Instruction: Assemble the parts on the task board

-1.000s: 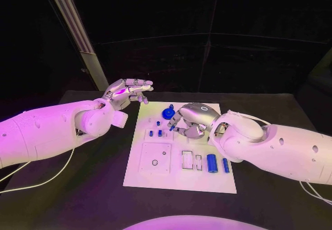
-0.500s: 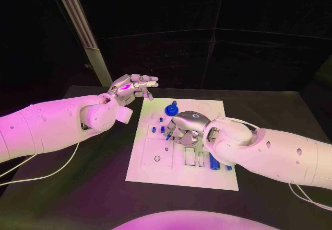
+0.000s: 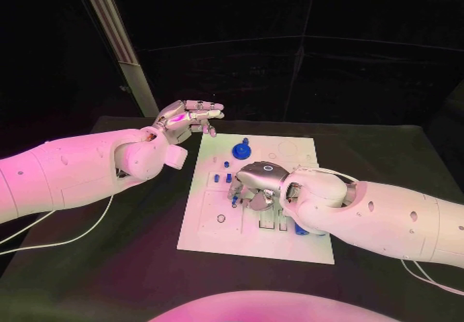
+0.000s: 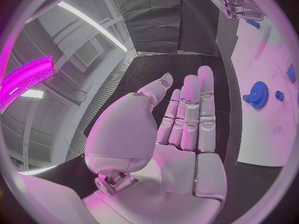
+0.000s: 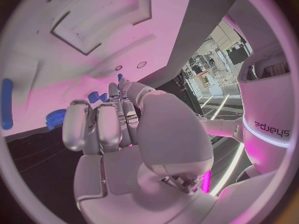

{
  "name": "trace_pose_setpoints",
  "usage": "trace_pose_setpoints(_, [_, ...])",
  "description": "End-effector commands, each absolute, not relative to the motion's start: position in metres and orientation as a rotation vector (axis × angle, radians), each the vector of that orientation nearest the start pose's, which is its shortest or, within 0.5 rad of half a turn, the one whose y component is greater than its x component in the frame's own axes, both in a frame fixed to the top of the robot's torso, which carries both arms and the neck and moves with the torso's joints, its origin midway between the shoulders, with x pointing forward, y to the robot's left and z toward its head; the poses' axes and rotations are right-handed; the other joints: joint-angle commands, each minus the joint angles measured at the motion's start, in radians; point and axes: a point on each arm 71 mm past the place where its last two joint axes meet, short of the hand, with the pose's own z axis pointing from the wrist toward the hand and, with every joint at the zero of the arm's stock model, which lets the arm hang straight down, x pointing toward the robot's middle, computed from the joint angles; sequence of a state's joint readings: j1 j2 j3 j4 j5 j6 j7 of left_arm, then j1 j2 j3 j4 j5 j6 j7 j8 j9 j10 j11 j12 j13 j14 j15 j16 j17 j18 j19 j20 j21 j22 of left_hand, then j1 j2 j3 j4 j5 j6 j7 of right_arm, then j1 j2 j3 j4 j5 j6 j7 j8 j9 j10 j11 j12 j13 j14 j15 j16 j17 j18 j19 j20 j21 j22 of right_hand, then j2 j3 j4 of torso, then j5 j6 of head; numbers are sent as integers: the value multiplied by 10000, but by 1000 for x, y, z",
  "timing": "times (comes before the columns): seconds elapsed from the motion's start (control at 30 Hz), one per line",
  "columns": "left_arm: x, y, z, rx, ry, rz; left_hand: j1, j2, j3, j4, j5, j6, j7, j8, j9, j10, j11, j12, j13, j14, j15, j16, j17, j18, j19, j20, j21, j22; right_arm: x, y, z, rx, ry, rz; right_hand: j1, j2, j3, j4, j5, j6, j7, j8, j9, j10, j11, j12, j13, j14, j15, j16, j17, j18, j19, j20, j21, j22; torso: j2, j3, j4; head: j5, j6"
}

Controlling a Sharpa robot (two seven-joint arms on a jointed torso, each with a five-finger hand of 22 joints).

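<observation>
The right hand [image 3: 259,182] hangs low over the middle of the white board [image 3: 290,151], palm down with its fingers curled under; I can make out a small blue piece [image 3: 233,199] at its fingertips on the side toward the left arm, but whether the hand pinches it or only hovers over it I cannot tell. The left hand [image 3: 184,117] is held up off the far left corner of the board, fingers spread and straight, holding nothing, well apart from any of the parts. A blue gear [image 3: 242,147] stands on the board just beyond the right hand, with a few small blue pegs [image 3: 224,176] between the gear and the hand. A longer blue bar [image 3: 301,229] lies close under the right forearm, its long axis running toward the near edge of the board. An outlined rectangular recess [image 3: 220,213] sits just right of the middle of the near part of the board, partly under the right hand. I judge the right hand far the nearer to the work, and the free room lies toward the left half of the board and the dark bench [image 3: 116,268] beyond it, since the right forearm covers the middle of the board's right edge
</observation>
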State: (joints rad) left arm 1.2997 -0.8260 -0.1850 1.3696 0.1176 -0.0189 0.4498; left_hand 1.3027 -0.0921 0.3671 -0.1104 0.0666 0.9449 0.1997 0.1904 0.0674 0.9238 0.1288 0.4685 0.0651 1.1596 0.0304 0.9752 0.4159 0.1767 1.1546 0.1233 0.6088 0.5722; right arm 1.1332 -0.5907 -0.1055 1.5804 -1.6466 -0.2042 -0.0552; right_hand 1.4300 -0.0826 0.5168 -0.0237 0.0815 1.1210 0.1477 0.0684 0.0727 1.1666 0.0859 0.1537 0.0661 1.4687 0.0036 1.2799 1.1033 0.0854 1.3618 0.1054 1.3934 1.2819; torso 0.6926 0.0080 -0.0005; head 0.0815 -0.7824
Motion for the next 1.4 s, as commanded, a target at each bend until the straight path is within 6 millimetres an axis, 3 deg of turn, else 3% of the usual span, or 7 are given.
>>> trace_pose_setpoints(0.03, [512,237,-183,-11189,14641,-17189,-9,59,-51,-14,63,-48,13,7,-1,-52,-16,-29,16,-15,55,53,-11,54,-2,84,-42,-11,419,-51,-229,-6376,17254,8770,-110,-9,-20,-11,39,15,80,-17,10,47,-1,-44,15,211,-6,36,-6,-136,21,47,14,-11,-6,0,-3,9,-8])
trace_pose_setpoints(1.4, [511,237,-184,-11242,14839,-17217,13,100,-72,-17,64,-68,19,35,5,-68,-10,-13,20,-36,60,62,-30,56,-6,90,-64,-31,412,-41,-236,-7207,17372,7801,-378,-79,-193,37,-92,-151,93,-59,-19,-108,33,-157,-3,158,18,-69,-198,-90,-129,70,-116,-199,-7,-13,3,36,-61])
